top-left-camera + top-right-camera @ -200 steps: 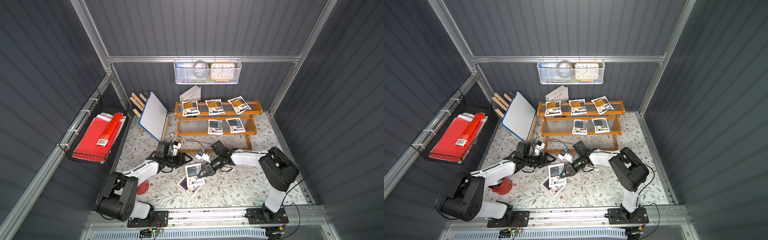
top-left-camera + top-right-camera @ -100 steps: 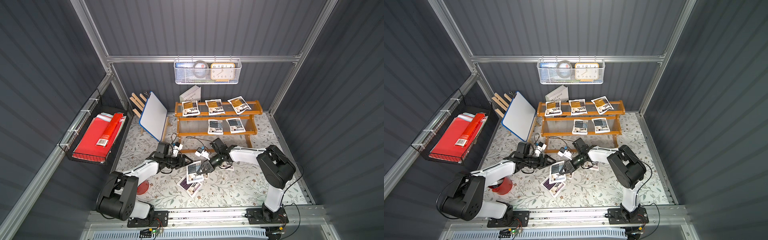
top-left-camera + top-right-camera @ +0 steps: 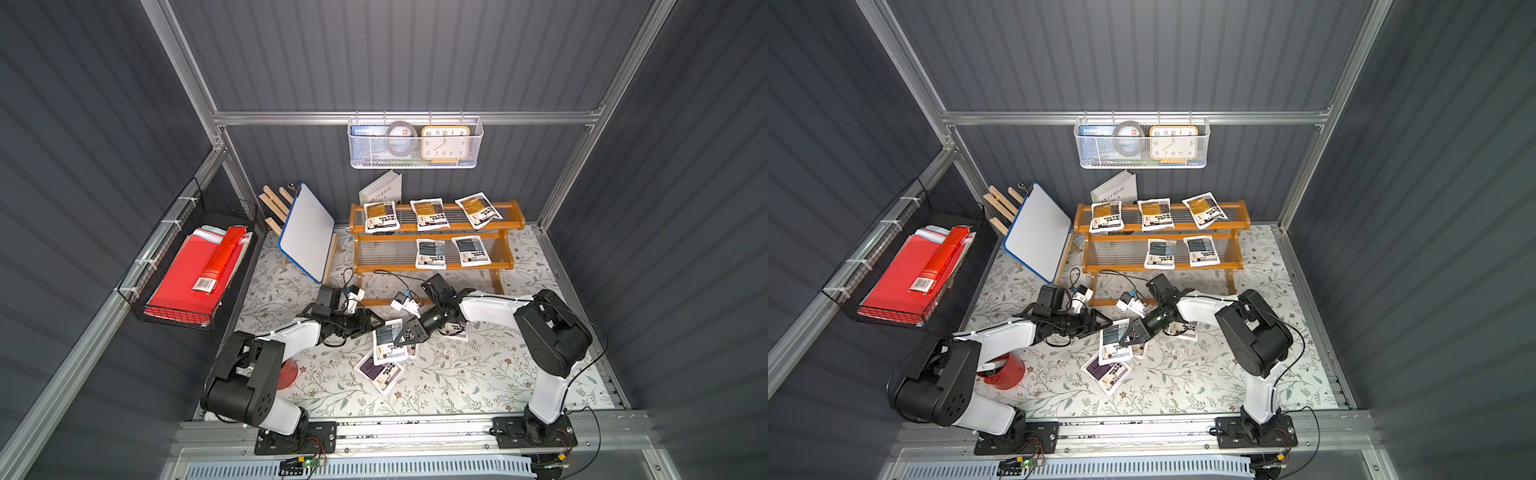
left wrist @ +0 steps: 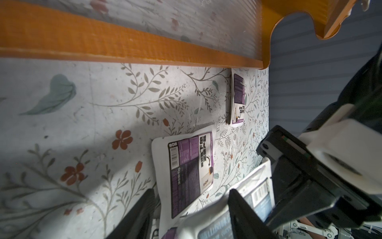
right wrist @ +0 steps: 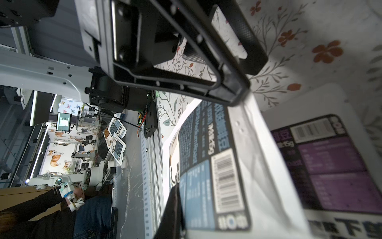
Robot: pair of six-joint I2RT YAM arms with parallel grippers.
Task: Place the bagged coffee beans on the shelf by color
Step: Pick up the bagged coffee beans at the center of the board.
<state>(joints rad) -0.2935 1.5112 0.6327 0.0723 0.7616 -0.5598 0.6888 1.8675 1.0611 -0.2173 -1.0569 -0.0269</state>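
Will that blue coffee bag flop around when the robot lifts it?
Probably a bit floppy: the blue bag looks creased and bent where the right tool pinches its edge. Likely light, since that one pinch seems to carry it. It's flat, so it shouldn't roll.

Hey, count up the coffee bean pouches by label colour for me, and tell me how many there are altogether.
mustard-yellow pouches: 3
blue-grey pouches: 3
purple pouches: 3
Total: 9
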